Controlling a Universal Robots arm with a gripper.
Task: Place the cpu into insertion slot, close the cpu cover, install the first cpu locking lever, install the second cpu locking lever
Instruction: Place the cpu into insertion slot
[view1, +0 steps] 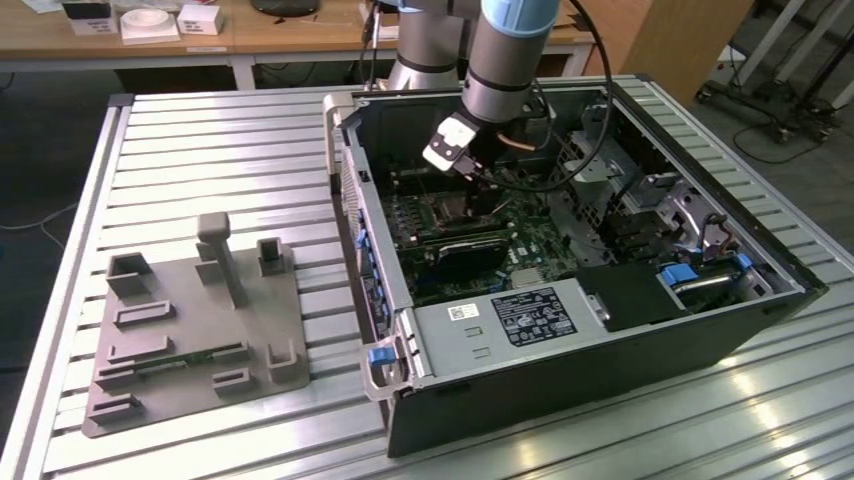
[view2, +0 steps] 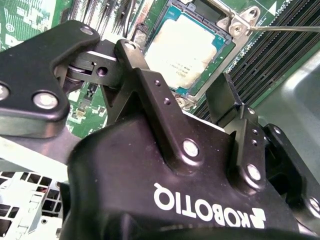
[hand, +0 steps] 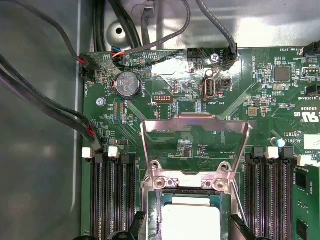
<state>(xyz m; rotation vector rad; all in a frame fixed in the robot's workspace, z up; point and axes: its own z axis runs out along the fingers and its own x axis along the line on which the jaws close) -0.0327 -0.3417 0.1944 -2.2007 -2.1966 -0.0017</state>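
Green board (hand: 240, 85) surrounds silver-topped cpu (hand: 191, 222), seated in insertion slot (hand: 156, 215).

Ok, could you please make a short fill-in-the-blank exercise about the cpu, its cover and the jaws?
1. The small flat silver-grey square cpu lies ___ the square dark silver-rimmed insertion slot.
2. The thin silver metal cpu cover stands ___, not closed.
3. The black gripper's jaws are apart and hold ___.
Missing words: inside; open; nothing.
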